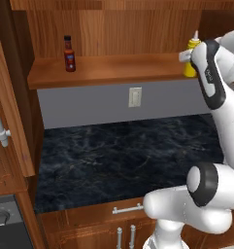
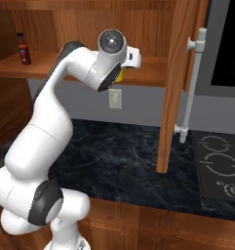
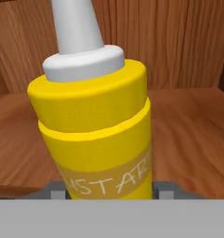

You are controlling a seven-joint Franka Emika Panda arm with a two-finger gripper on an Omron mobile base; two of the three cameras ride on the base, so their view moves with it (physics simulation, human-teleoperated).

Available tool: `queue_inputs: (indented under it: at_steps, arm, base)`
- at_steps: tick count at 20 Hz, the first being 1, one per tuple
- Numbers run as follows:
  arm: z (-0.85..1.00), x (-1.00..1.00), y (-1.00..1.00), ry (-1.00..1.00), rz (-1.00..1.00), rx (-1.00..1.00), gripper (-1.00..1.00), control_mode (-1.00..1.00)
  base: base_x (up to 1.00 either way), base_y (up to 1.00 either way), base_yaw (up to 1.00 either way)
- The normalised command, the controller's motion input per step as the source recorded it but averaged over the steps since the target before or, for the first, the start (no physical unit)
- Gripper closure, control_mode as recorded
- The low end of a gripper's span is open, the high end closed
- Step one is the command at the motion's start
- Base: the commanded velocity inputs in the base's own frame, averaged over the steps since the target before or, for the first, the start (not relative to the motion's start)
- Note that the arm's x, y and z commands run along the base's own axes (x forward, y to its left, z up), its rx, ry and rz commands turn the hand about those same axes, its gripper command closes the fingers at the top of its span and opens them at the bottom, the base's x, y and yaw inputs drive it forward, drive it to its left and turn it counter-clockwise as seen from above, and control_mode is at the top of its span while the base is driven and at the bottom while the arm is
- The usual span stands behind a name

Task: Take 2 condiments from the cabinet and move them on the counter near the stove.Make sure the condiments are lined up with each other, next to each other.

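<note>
While the arm reaches into the cabinet (image 1: 113, 29), the yellow squeeze bottle (image 3: 97, 135) stands upright on the plank shelf (image 1: 118, 68), squarely between the jaws of the gripper (image 3: 111, 191), one fingertip at each side of its label. Whether the fingertips press it or stop just short, I cannot tell. The dark red sauce bottle (image 1: 69, 54) stands well apart, toward the shelf's other end.

Robot arm (image 2: 46, 127): glossy white rounded link shells, dark grey joint bands, circular dark grey end cap with concentric rings.
</note>
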Motion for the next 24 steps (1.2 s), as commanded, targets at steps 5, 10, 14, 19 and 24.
queue_inputs:
  at_steps: [5,10,14,19,24]
  arm:
    - [0.14,-1.00,0.18,0.00,0.27,0.00,1.00,-1.00]
    - [0.00,-0.99,0.35,0.00,0.15,0.00,1.00,-1.00]
    - [-0.06,-0.72,0.58,0.00,0.10,-0.01,1.00,-1.00]
    - [-0.15,-0.49,0.71,0.00,0.02,-0.02,1.00,-1.00]
    - [-0.06,-0.48,0.39,0.00,0.00,0.00,1.00,-1.00]
  base:
    - [0.00,0.00,0.00]
    - [0.00,0.00,0.00]
    - [0.00,0.00,0.00]
    - [0.00,0.00,0.00]
    - [0.00,0.00,0.00]
